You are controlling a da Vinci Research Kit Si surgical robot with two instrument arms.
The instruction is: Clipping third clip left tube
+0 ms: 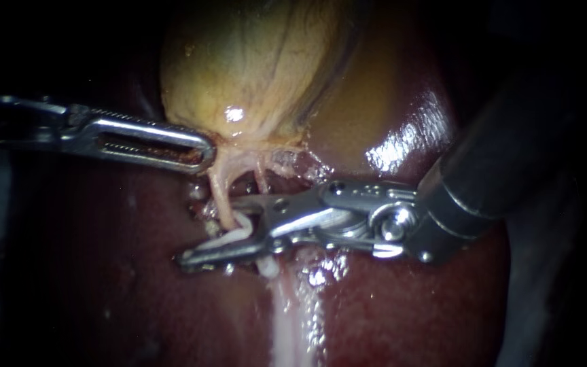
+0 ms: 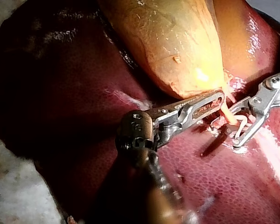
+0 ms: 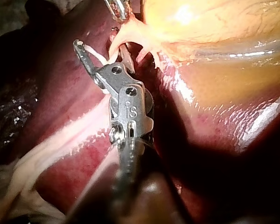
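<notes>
- At the narrow end of the gallbladder point(image 1: 253, 61), where it meets the liver point(image 1: 409, 306), the left instrument point(image 1: 202, 146) has its jaws closed together on the gallbladder's neck tissue and holds it out to the side.
- Just below that grip, the left tube point(image 1: 220, 194) runs down from the neck into the mouth of the right instrument point(image 1: 212, 231). Its jaws stand apart, each touching one leg of an open white clip point(image 1: 229, 238) that straddles the tube.
- Risk: if the tube does not sit deep enough in the mouth, I judge the clip could close on only part of its width.
- Risk: the lower jaw lies close against the liver, so any dip could scrape its surface.
- Risk: a harder pull from the left instrument could tear the thin neck tissue or draw the tube out of the clip.
- Risk: the right tube point(image 1: 261, 178) lies near the upper jaw, and a shift that way could catch it too.
- Count: two instruments, two tubes, one gallbladder, one liver.
- Count: one clip is certain, the one in the jaws. A white bit point(image 1: 266, 266) shows just under the lower jaw, and I cannot tell whether it is another clip.
</notes>
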